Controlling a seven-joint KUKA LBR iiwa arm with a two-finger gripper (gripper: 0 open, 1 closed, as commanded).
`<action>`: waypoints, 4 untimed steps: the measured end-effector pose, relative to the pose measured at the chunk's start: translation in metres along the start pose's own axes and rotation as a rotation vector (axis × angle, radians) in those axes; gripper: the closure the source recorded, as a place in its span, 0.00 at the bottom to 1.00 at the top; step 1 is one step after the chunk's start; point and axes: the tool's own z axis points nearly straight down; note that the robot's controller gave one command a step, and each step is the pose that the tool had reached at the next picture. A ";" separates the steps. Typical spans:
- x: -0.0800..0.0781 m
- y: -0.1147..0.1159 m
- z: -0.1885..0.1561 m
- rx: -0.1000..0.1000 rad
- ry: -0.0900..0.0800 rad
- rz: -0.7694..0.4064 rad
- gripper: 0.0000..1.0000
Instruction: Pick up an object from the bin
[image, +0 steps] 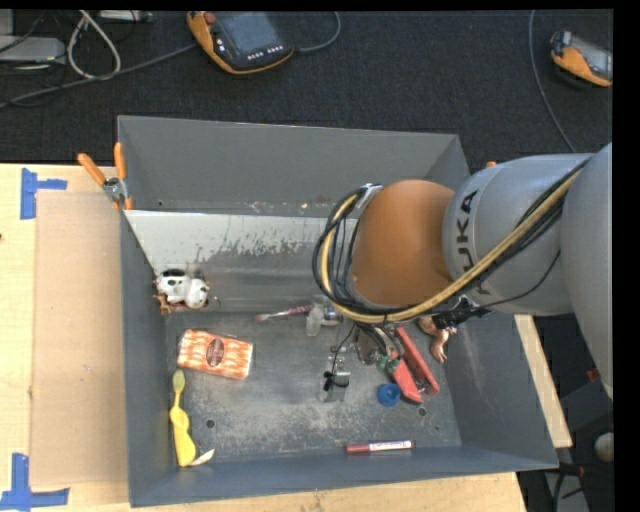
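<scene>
Hanging over the scuffed bin (270, 415) set in a light wooden surface, the gripper's (335, 385) spread is unclear.

Robotics lab: KUKA arm (510, 225), metal bin (290, 165), teach pendant (240, 40), cables (97, 60).

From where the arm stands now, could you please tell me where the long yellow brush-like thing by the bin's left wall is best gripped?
Probably at the slim middle of the yellow brush-like thing, coming straight down from above and closing across its width. It lies flat, lengthwise beside the left wall, so a sideways approach looks blocked there.
</scene>
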 end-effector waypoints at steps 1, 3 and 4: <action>-0.002 0.000 -0.005 0.000 -0.007 0.002 0.00; -0.017 0.142 -0.087 0.003 0.000 -0.073 0.00; -0.005 0.173 -0.059 0.001 -0.003 -0.228 0.00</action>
